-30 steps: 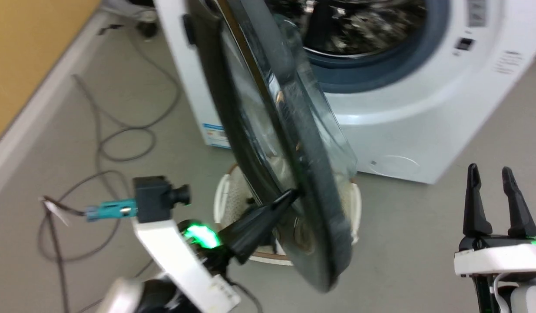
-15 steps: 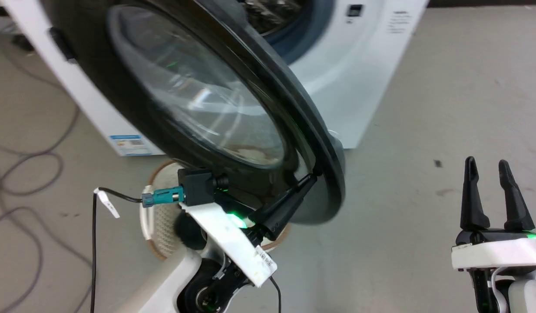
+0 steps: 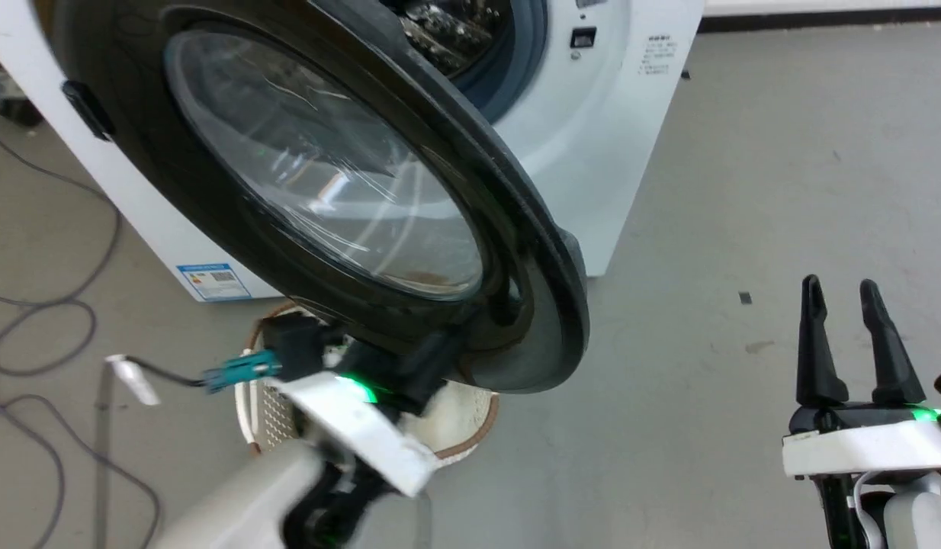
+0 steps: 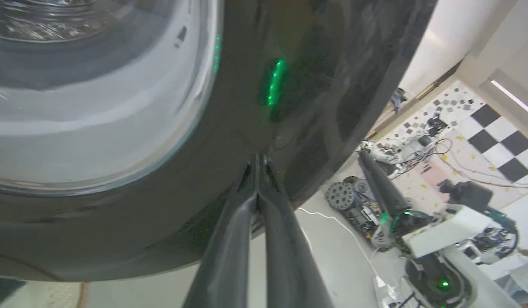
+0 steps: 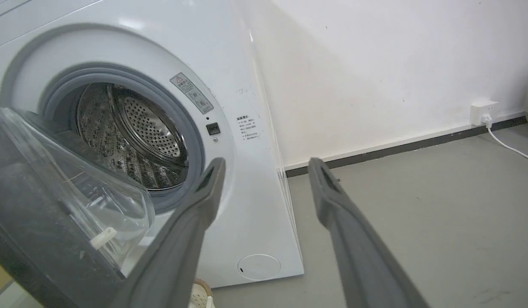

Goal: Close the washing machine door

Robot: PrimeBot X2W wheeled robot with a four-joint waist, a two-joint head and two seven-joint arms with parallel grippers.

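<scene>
The washing machine door [image 3: 325,175] is glossy black with a bulging glass window and stands partly open, swung out in front of the white washing machine [image 3: 592,152]. My left gripper [image 3: 449,345] is in front of the door, near its lower rim. In the left wrist view its fingers are shut, and the left gripper [image 4: 257,159] draws its tips back from the black face of the door [image 4: 315,64]. My right gripper [image 3: 838,286] hangs open at the lower right, away from the door. The right wrist view shows the right gripper [image 5: 266,164] open, the steel drum [image 5: 131,132] and the door [image 5: 41,205].
A cream perforated basket [image 3: 459,418] stands on the grey floor below the door. Dark cables [image 3: 28,320] loop on the floor at left. A wall socket with a white cord [image 5: 482,112] is on the wall to the machine's right, above open floor [image 3: 745,191].
The head camera has shifted. The door has swung from nearly edge-on towards the machine's front, its outer face now showing. My left gripper has followed near its lower rim; the right has moved too.
</scene>
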